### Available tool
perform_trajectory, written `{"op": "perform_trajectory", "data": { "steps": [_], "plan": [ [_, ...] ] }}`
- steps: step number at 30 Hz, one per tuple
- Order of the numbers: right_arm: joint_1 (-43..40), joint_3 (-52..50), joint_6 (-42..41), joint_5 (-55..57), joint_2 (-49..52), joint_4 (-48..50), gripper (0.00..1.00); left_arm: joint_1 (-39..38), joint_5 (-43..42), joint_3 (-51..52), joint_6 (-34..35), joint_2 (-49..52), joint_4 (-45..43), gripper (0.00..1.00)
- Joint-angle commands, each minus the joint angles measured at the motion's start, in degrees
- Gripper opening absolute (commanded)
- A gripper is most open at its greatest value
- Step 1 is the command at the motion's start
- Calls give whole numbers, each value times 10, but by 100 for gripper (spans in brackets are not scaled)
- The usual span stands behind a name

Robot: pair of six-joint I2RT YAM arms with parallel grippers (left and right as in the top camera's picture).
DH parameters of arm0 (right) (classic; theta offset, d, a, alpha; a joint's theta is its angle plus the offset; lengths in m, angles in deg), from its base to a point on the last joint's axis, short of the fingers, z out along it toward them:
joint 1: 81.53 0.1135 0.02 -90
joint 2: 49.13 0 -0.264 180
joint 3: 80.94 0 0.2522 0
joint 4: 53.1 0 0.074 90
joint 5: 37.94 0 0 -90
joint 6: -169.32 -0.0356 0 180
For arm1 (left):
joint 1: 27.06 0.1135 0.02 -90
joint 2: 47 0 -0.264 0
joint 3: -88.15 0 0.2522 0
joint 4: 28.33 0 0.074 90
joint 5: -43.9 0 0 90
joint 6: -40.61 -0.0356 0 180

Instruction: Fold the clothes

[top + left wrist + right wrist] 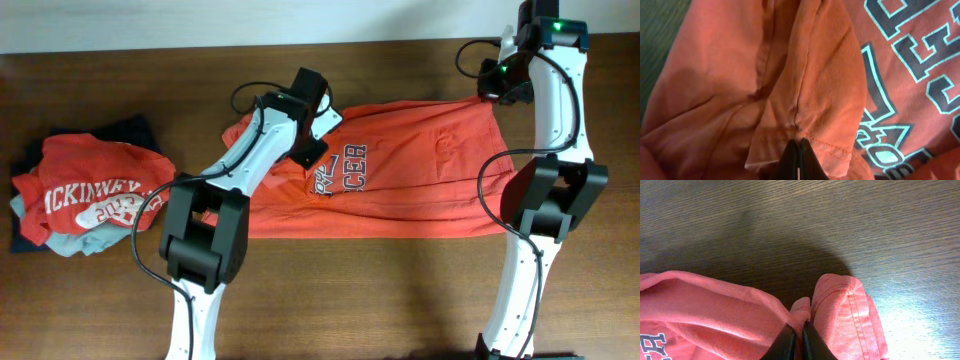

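The clothes are one orange-red T-shirt (420, 170) spread across the middle of the table, with its grey-and-white chest lettering (345, 168) facing up. My left gripper (318, 140) sits over the shirt's left part, beside the lettering. In the left wrist view it (798, 145) is shut, pinching a puckered, stitched sleeve hem of the shirt (820, 75). My right gripper (492, 88) is at the shirt's far right corner. In the right wrist view it (801, 327) is shut on a fold of the hemmed edge (850, 310), which is lifted off the wood.
A pile of folded garments (85, 190) lies at the table's left: a red shirt with white print over pale blue and navy ones. Dark wooden tabletop (400, 290) shows in front of the shirt and behind it. Both arm bases stand near the front edge.
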Motion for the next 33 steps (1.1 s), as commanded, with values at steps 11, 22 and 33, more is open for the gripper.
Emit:
{"op": "perform_trajectory", "data": {
  "steps": [11, 22, 33],
  "plan": [
    [-4, 9, 42, 5, -19, 33, 13, 23, 127, -283, 2, 8, 205, 0],
    [-27, 9, 55, -96, -14, 39, 22, 48, 151, -310, -17, 5, 273, 0],
    [28, -11, 15, -174, 72, 194, 50, 47, 135, -310, -18, 5, 278, 0]
  ]
}}
